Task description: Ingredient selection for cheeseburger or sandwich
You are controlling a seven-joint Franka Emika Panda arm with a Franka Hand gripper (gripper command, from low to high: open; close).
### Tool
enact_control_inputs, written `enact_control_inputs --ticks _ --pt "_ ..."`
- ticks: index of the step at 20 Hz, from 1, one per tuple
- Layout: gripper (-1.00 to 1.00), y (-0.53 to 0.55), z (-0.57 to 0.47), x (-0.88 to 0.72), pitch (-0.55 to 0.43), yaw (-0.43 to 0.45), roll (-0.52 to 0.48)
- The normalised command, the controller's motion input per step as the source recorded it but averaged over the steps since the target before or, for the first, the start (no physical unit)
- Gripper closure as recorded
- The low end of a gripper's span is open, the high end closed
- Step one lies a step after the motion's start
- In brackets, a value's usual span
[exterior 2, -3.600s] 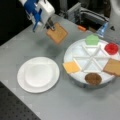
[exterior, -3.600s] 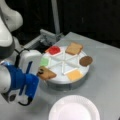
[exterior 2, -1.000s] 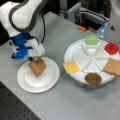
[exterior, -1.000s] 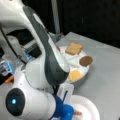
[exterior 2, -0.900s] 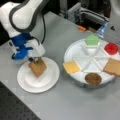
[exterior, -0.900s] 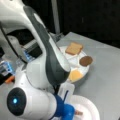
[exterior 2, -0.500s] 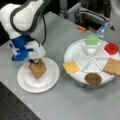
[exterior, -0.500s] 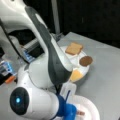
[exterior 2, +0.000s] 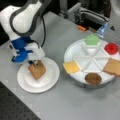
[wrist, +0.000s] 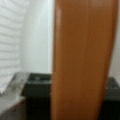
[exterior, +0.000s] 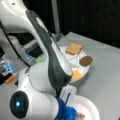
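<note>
The white paper plate (exterior 2: 25,83) is seen directly beneath the gripper (exterior 2: 33,63), with the divided tray (exterior 2: 75,48) well apart toward a front view's right. A toast square (exterior 2: 37,70) is held between the jaws, hanging just below them with its lower edge on or just above the plate; contact cannot be told. In the wrist view the toast (wrist: 82,60) is presented edge-on, its long axis running up the picture from the jaws.
</note>
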Motion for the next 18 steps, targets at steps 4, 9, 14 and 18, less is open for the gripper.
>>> enact_control_inputs --ticks 4,9,14,18 --pt "-1.0 -0.24 -0.03 0.31 -0.07 0.138 0.248" --pt "-1.0 -0.22 -0.01 0.31 -0.057 0.14 0.26" --pt "-1.0 -0.23 0.0 0.31 -0.051 0.152 0.257" --pt "-1.0 -0.23 0.0 0.31 -0.05 0.161 0.251"
